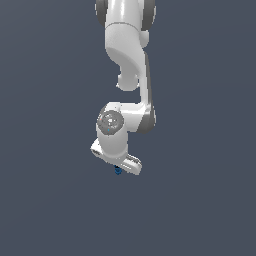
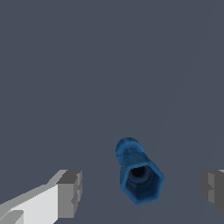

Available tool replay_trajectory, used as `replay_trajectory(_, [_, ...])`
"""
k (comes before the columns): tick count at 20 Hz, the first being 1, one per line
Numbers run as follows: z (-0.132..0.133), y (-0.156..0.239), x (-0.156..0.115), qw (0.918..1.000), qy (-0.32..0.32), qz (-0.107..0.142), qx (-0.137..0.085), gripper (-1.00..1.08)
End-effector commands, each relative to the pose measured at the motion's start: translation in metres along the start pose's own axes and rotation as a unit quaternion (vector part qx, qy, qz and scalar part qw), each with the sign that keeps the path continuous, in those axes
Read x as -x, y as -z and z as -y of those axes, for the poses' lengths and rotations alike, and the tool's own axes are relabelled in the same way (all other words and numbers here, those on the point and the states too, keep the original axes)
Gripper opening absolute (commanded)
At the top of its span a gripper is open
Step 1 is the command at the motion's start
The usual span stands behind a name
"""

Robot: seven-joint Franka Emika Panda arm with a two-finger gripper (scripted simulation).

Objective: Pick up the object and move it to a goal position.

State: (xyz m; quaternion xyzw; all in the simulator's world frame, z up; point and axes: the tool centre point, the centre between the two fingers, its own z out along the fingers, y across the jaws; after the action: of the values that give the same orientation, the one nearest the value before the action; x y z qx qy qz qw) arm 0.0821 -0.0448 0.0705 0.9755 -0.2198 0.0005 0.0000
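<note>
The object (image 2: 139,175) is a small dark-blue, roughly cylindrical piece with a hollow hexagonal end facing the wrist camera. In the wrist view it sits between my two grey fingertips (image 2: 70,192), with a gap on each side, so the gripper (image 2: 142,190) is open around it without touching. In the exterior view only a blue speck of the object (image 1: 118,171) shows under the white gripper (image 1: 120,167), whose fingers are hidden by the hand there.
The white arm (image 1: 127,60) comes down from the top of the exterior view. A plain dark grey-blue surface (image 1: 50,200) fills everything around it.
</note>
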Motion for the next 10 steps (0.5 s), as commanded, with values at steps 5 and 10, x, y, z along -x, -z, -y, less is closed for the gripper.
replay_trajectory(5, [-0.001, -0.027, 0.0, 1.0, -0.002, 0.001, 0.0, 1.0])
replay_trajectory(10, [0.0, -0.028, -0.001, 1.0, -0.002, 0.001, 0.0, -1.0])
